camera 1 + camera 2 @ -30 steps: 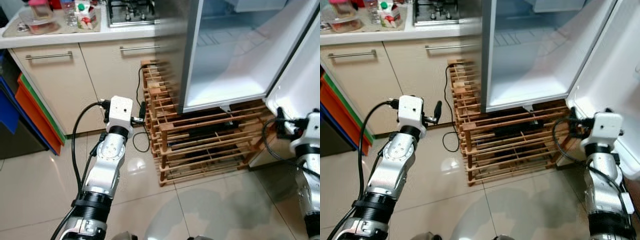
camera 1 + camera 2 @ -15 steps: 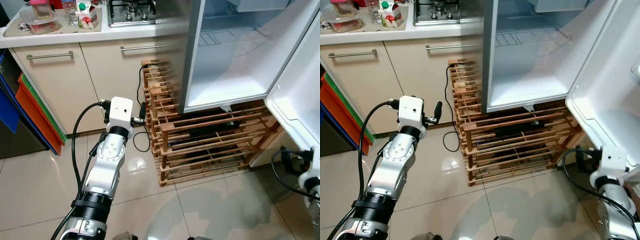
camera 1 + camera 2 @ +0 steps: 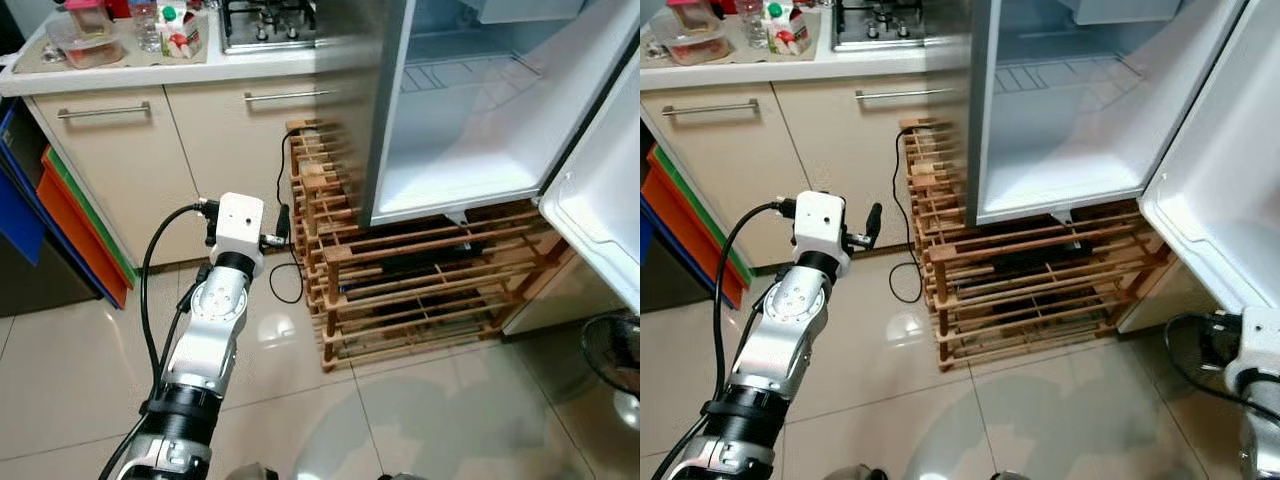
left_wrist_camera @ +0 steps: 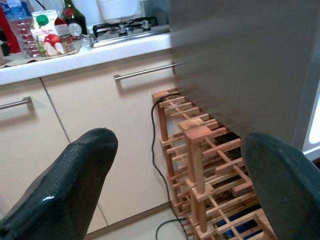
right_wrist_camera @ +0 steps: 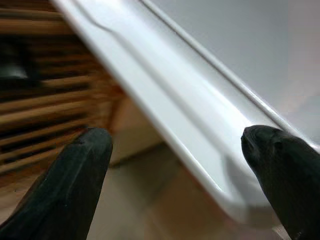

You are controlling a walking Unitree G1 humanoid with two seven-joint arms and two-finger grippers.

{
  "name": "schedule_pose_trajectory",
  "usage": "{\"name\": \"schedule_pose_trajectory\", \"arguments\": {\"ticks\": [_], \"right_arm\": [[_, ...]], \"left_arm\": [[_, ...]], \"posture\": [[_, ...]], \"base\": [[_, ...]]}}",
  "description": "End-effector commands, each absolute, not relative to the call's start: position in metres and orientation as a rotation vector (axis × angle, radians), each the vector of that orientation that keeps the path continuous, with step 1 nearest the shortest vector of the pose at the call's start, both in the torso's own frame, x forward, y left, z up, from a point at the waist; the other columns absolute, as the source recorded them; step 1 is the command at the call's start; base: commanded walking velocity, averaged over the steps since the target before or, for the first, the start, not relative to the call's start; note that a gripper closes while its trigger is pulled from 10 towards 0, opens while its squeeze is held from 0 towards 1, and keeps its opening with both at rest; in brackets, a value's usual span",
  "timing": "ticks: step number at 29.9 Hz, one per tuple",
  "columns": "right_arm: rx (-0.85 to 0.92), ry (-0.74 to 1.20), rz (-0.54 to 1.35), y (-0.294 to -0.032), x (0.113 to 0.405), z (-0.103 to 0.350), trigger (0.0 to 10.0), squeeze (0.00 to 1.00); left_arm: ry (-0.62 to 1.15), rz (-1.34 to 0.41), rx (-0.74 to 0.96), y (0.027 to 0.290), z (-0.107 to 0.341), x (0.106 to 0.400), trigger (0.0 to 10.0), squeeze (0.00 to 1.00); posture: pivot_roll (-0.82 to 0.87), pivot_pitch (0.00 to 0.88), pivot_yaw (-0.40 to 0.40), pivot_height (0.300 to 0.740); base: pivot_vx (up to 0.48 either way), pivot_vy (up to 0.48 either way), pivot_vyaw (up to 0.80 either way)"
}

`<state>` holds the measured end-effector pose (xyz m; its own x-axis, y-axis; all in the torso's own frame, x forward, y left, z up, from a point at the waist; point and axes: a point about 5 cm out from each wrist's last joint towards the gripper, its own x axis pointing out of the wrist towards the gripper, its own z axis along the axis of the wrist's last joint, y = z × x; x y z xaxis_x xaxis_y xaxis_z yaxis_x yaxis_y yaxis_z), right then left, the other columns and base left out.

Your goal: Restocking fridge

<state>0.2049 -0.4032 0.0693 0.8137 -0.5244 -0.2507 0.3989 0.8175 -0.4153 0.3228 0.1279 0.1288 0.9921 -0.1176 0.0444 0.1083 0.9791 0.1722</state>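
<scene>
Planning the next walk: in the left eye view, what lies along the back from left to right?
Orange bin → cabinet door handle → wooden rack → open fridge → fridge door.

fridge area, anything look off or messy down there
Nothing spilled or broken. The fridge sits on a wooden rack with its door wide open and its inside bare. A black cable trails loose from the rack onto the floor, which looks untidy.
</scene>
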Motion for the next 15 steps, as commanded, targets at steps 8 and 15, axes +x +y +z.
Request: {"name": "schedule_pose_trajectory", "arguments": {"ticks": [8,15], "right_arm": [[-0.317,0.171,-0.441,-0.388,0.229,0.093,10.0,0.0],[-0.083,0.071,-0.273,-0.332,0.249,0.078,10.0,0.0]], "left_arm": [[-0.051,-0.119,0.175,0.127,0.13,0.323,10.0,0.0],[-0.051,-0.122,0.174,0.127,0.13,0.323,10.0,0.0]], "posture": [[-0.04,0.062,0.034,0.74],[-0.04,0.061,0.036,0.74]], "base": [[0.0,0.0,0.0],[0.0,0.0,0.0]]}}
